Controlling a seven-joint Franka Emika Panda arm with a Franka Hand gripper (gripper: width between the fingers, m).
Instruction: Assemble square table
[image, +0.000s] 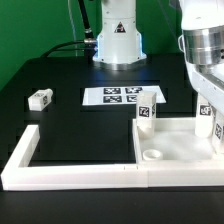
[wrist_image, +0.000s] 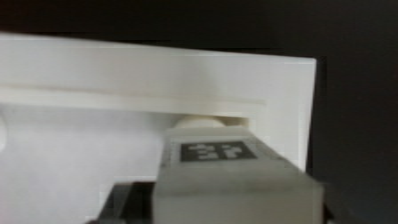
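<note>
Nearest ran the long white border wall (image: 90, 172), and just behind it lay the square table's slab (image: 180, 145), rim up, a round socket (image: 153, 155) showing at its near corner. At the slab's far edge an upright leg (image: 146, 114) stood on the exterior view's left, while the gripper (image: 210, 112) was clamped on a second leg (image: 216, 128) at that view's right (the wrist view showed its tag facing the lens, the white slab beyond). Farther back lay the marker board (image: 120, 96) and, well apart, a loose leg (image: 40, 98) on its side
</note>
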